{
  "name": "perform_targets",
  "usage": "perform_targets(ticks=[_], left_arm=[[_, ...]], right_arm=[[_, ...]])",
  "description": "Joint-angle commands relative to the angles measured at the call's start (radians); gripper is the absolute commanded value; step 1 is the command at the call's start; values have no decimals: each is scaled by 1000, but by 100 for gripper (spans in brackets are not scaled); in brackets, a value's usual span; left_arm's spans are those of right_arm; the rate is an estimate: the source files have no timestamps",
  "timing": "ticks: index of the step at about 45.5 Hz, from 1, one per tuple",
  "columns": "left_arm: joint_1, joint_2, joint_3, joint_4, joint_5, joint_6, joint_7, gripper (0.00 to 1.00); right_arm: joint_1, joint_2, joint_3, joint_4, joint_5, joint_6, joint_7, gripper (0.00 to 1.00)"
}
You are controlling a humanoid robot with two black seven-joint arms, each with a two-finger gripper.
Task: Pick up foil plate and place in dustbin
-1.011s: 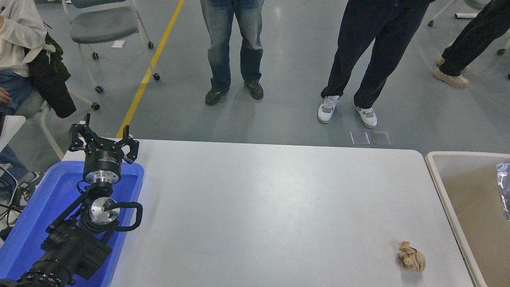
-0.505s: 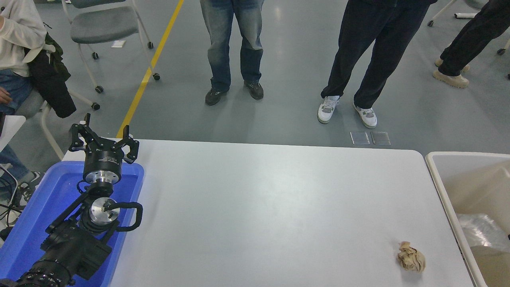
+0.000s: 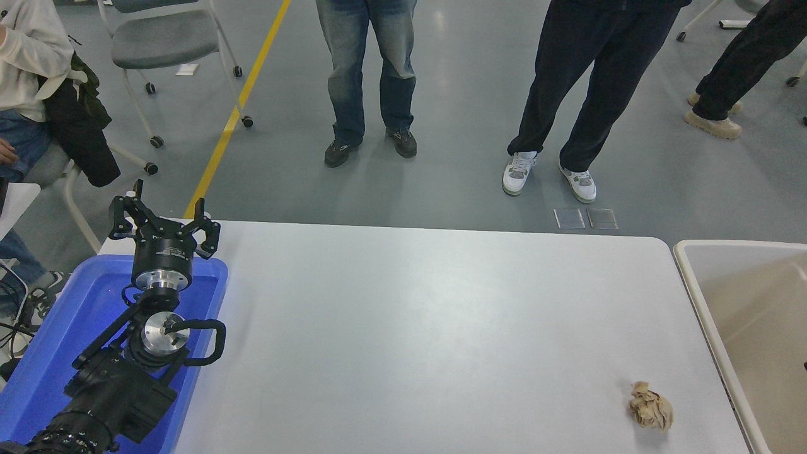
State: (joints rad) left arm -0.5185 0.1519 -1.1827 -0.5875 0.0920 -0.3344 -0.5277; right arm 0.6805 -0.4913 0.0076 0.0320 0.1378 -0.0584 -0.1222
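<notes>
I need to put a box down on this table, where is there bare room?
The white table is bare from the blue tub across to the dustbin. The only clutter: the parked left gripper over the tub at the left, and a tan paper wad near the front right corner.

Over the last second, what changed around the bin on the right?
The foil plate showed at the picture's right edge over the dustbin, then lower inside it as a blur, and now cannot be seen; only the bin's beige inside shows. The paper wad stayed put on the table, and the left end effector stayed parked, open, over the blue tub. The right arm is out of view.
</notes>
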Motion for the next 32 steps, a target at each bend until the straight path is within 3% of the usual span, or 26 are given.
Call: perform_targets(ticks=[1,10,16,24,32], left_arm=[[0,0,0,0,0,0,0,99],[0,0,0,0,0,0,0,99],[0,0,0,0,0,0,0,99],[0,0,0,0,0,0,0,99],[0,0,0,0,0,-1,0,99]], right_arm=[[137,-36,-3,37,-136,54,-2,82],[258,-203,-3,405,-210,32,-4,79],[333,-335,-1,713,-322,-34,-10,79],[422,-417,-32,968,-474,-58,-33,80],[651,-428,-288,1065,-486,-63,-37,81]])
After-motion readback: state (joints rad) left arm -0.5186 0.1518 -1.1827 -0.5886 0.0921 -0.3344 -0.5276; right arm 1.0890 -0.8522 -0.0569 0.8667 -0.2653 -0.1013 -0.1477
